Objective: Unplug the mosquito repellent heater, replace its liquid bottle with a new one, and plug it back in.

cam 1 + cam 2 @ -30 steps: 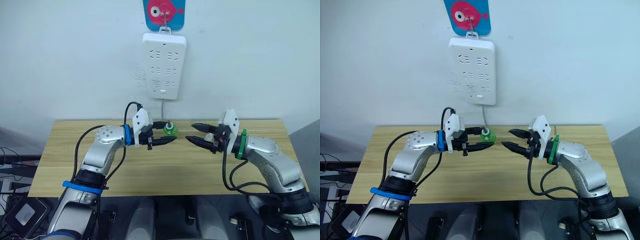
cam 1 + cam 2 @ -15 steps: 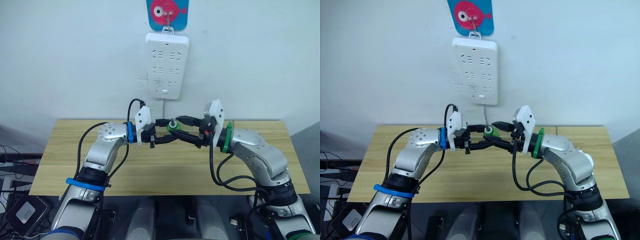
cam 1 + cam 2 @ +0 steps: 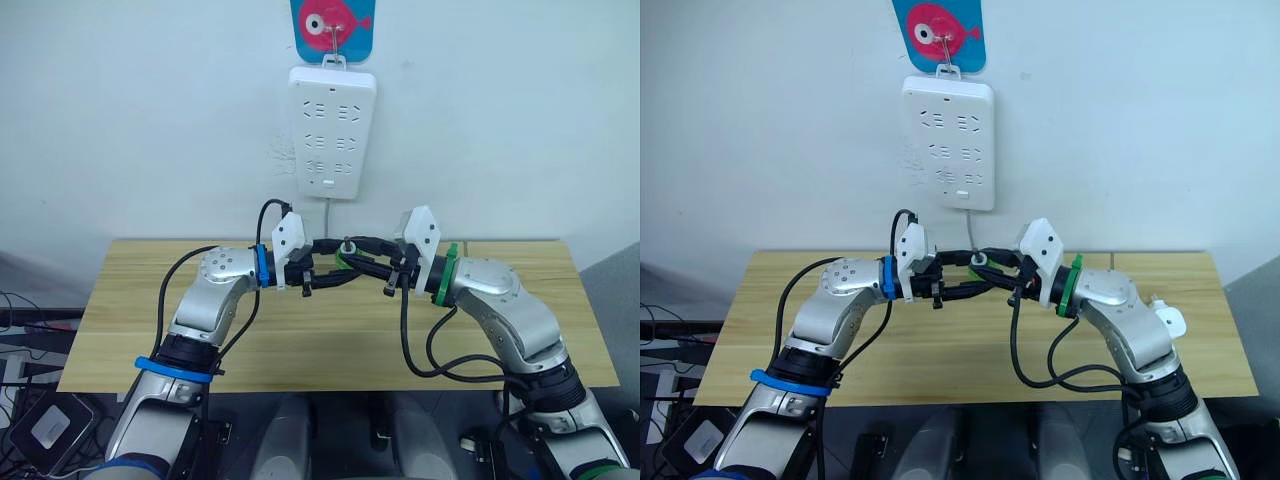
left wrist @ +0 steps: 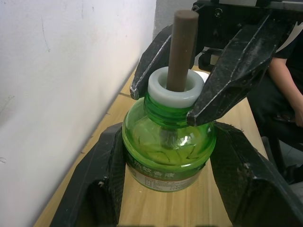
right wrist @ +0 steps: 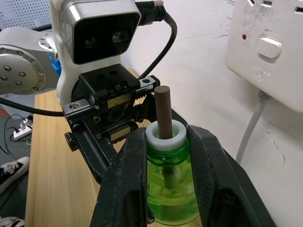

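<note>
The liquid bottle (image 4: 168,151), green and see-through with a white collar and a bare brown wick rod, is held upright above the table's back edge. My left gripper (image 3: 335,266) is shut on its body, one finger on each side. My right gripper (image 5: 170,189) reaches in from the opposite side, and its fingers (image 5: 125,189) press against the bottle's neck and shoulders. A small white rounded piece (image 3: 1168,321), possibly the heater, lies on the table by my right elbow. The new one is out of view.
The long white power strip (image 3: 331,133) hangs on the wall above the grippers, its cord dropping behind them. The wooden table (image 3: 130,330) runs along the wall. A seated person (image 4: 284,94) is at the table's far end in the left wrist view.
My right gripper swung left from its open stance apart from the bottle and has shut on the bottle's neck. The left gripper kept the bottle nearly still.
</note>
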Robot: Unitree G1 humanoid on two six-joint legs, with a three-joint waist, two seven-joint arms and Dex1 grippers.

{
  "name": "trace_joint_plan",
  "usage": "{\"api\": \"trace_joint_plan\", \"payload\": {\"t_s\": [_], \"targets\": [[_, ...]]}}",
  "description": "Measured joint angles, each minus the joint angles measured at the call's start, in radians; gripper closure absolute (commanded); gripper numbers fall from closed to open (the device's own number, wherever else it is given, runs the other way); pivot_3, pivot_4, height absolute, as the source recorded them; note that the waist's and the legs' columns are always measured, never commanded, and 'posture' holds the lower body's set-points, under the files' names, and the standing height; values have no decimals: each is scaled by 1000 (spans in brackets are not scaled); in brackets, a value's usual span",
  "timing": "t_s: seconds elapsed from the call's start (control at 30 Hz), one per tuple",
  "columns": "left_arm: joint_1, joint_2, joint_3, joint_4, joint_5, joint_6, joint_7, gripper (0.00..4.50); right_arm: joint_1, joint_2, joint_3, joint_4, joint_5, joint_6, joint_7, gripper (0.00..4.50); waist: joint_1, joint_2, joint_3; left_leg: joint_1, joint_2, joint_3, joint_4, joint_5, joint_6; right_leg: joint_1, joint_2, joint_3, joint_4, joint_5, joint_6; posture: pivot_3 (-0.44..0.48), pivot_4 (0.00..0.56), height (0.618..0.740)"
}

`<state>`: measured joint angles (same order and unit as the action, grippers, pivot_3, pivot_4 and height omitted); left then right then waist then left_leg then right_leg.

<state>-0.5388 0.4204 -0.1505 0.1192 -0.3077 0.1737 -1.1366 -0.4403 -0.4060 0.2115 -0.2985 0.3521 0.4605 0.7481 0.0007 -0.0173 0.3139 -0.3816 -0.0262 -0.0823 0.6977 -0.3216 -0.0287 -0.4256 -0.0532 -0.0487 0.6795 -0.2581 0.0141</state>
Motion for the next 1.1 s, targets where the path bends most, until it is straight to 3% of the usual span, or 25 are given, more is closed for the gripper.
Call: {"api": "trace_joint_plan", "payload": {"t_s": [0.2, 0.37, 0.53, 0.77, 1.1], "targets": [[11, -36, 11, -44, -9, 9, 44, 3, 35, 114, -153, 3, 171, 151, -115, 3655, 3, -1, -8, 0, 0, 0, 0, 0, 0, 0, 0, 0, 0, 0, 0, 74, 206, 740], [36, -113, 34, -110, -7, -34, 150, 0, 49, 235, -429, 22, 502, 400, -352, 3655, 10, -1, -24, 0, 0, 0, 0, 0, 0, 0, 0, 0, 0, 0, 0, 75, 201, 740], [45, -172, 37, -131, 3, -73, 242, 0, 48, 318, -582, 38, 855, 496, -597, 3655, 7, 0, -27, 1, 0, 2, 0, 0, 0, 0, 0, 1, 1, 0, 0, 72, 211, 740], [47, -229, 31, -126, 23, -98, 326, 0, 46, 339, -570, 36, 1078, 477, -800, 3655, 3, 0, -27, 1, 0, 3, 0, 0, 0, 0, 0, 2, 2, 0, 0, 65, 222, 740], [36, -270, 29, -115, 32, -110, 377, 0, 42, 299, -518, 28, 1173, 414, -882, 3655, -1, 0, -27, 1, 0, 2, 0, 0, 0, 0, 0, 2, 2, 0, 0, 61, 232, 740]]}}
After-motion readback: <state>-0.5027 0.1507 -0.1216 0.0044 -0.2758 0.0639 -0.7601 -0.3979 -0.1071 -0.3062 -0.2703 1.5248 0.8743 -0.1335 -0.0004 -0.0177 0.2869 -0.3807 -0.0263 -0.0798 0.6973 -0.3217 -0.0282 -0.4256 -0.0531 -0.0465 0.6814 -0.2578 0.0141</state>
